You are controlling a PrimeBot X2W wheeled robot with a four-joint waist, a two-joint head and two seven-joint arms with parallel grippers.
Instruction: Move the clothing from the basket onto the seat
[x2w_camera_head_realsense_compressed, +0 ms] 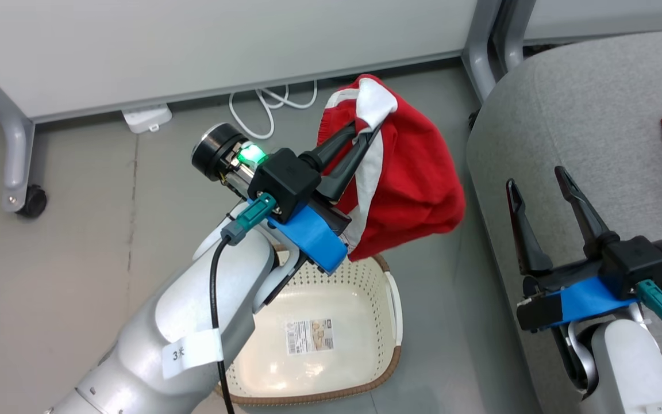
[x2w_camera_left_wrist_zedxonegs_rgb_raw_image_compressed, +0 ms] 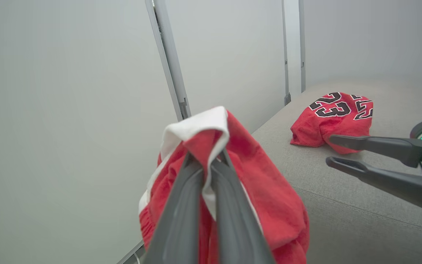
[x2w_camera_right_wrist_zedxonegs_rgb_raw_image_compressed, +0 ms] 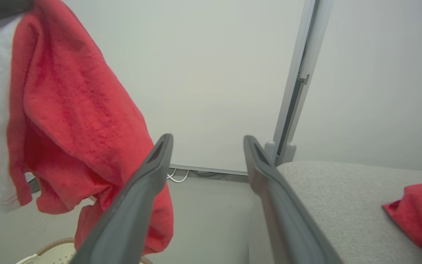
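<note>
So, basket (x2w_camera_head_realsense_compressed: 360, 282): small cream-white perforated plastic tub with a brown woven-look rim, stood on the floor (x2w_camera_head_realsense_compressed: 78, 230).
left gripper (x2w_camera_head_realsense_compressed: 367, 127): clamped on a plain red fabric garment (x2w_camera_head_realsense_compressed: 417, 172) with a white stripe, which hung above the basket's far rim.
right gripper (x2w_camera_head_realsense_compressed: 537, 178): fingers stood wide apart, right of the basket.
seat (x2w_camera_head_realsense_compressed: 584, 115): large light-grey upholstered cushion, right of the basket.
jersey (x2w_camera_left_wrist_zedxonegs_rgb_raw_image_compressed: 333, 117): crumpled red, black-and-white numbers, lay on the seat, well apart from the basket.
</note>
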